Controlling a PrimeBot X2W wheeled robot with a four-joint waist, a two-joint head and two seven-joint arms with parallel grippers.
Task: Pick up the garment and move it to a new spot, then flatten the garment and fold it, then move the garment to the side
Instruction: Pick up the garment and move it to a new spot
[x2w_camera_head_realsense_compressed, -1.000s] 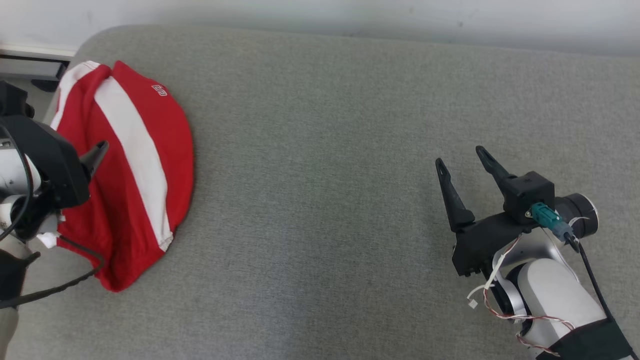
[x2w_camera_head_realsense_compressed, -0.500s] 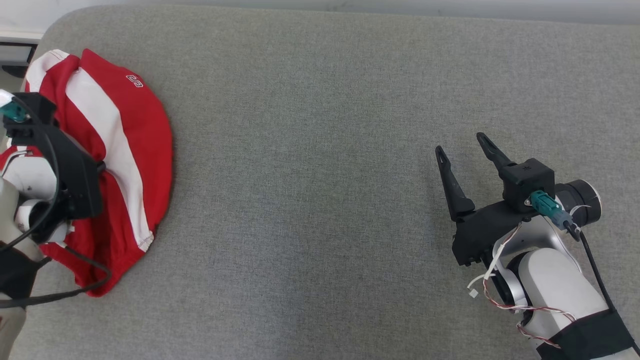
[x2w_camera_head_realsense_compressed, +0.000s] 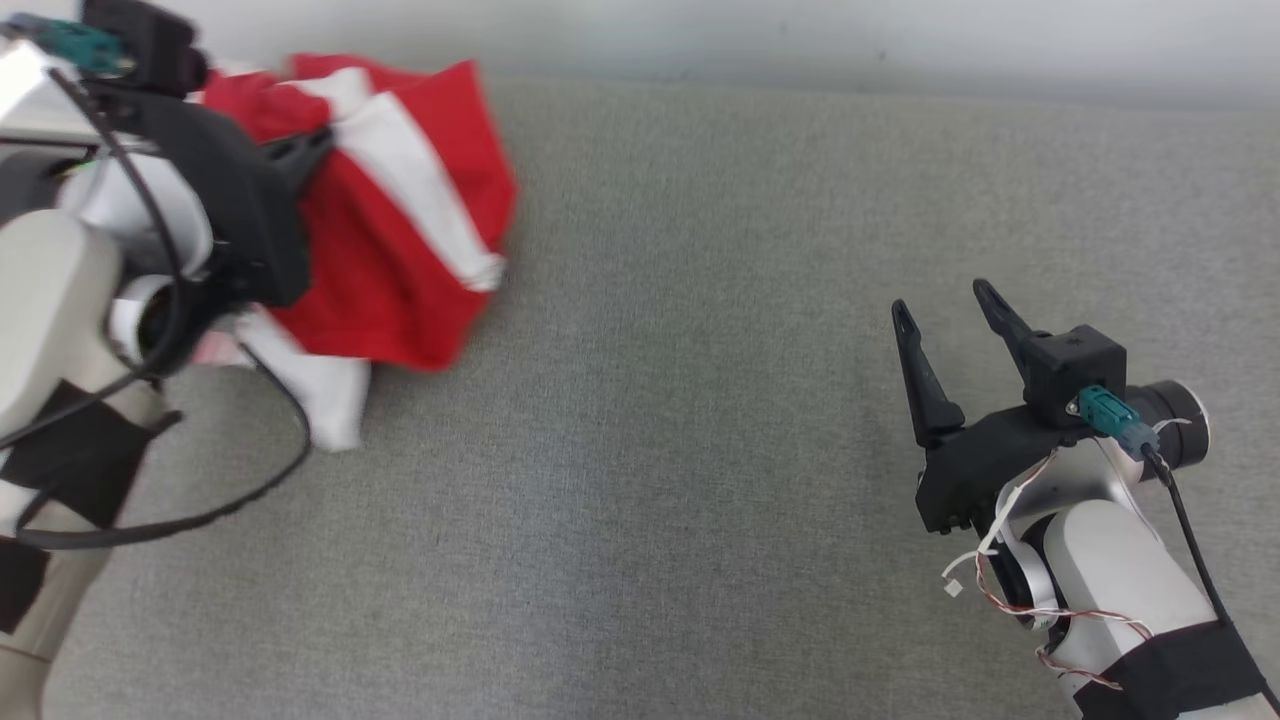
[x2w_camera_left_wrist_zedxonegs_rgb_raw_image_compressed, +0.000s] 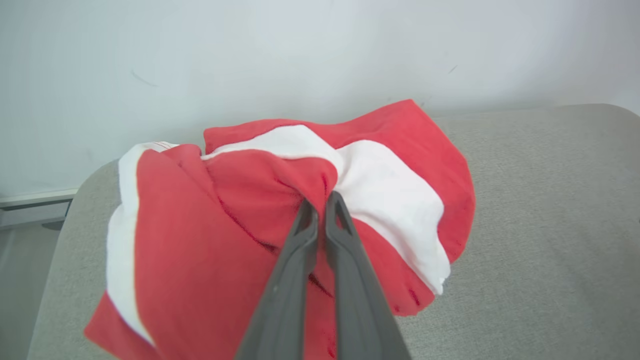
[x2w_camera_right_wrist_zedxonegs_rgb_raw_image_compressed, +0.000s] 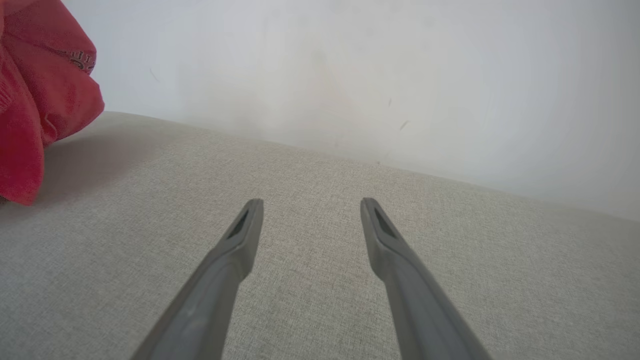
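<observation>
The garment (x2w_camera_head_realsense_compressed: 400, 250) is red with broad white stripes. It hangs bunched in the air at the upper left of the head view, above the grey cushioned surface (x2w_camera_head_realsense_compressed: 680, 400). My left gripper (x2w_camera_head_realsense_compressed: 318, 142) is shut on a fold of it; the left wrist view has the two fingers pressed together into the red cloth (x2w_camera_left_wrist_zedxonegs_rgb_raw_image_compressed: 280, 200) at the gripper (x2w_camera_left_wrist_zedxonegs_rgb_raw_image_compressed: 321, 199). My right gripper (x2w_camera_head_realsense_compressed: 945, 305) stands open at the right, low over bare surface, far from the garment. In the right wrist view its gripper (x2w_camera_right_wrist_zedxonegs_rgb_raw_image_compressed: 310, 205) holds nothing, and a red edge of the garment (x2w_camera_right_wrist_zedxonegs_rgb_raw_image_compressed: 35, 115) hangs at the far left.
A pale wall (x2w_camera_head_realsense_compressed: 800, 40) runs along the far edge of the surface. The rounded left end of the surface (x2w_camera_left_wrist_zedxonegs_rgb_raw_image_compressed: 65, 210) drops off toward a floor and a pale baseboard (x2w_camera_left_wrist_zedxonegs_rgb_raw_image_compressed: 35, 197). Bare grey fabric spreads between the two arms.
My left gripper has closed on the garment and lifted it off the surface, carrying it up and to the right. The head camera has shifted too. The right arm has barely moved.
</observation>
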